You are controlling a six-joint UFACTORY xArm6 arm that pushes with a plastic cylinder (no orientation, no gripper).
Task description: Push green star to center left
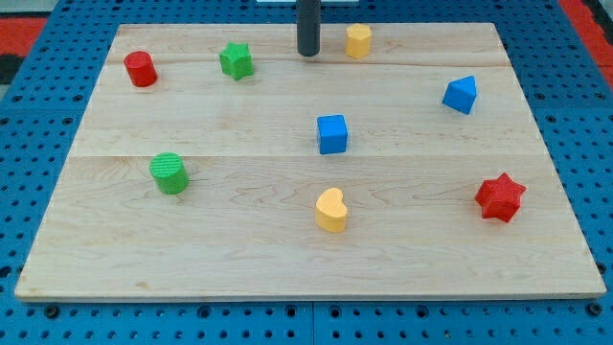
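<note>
The green star (236, 60) lies on the wooden board (287, 240) near the view's top, left of middle. My tip (307, 53) is at the view's top centre, to the right of the green star and apart from it. A yellow block (358, 40) sits just right of my tip.
A red cylinder (141, 69) lies at the top left. A green cylinder (170, 173) lies at the left, below the star. A blue cube (332, 134) is at the centre, a yellow heart (331, 211) below it, a blue block (461, 94) at the right, a red star (500, 197) at the lower right.
</note>
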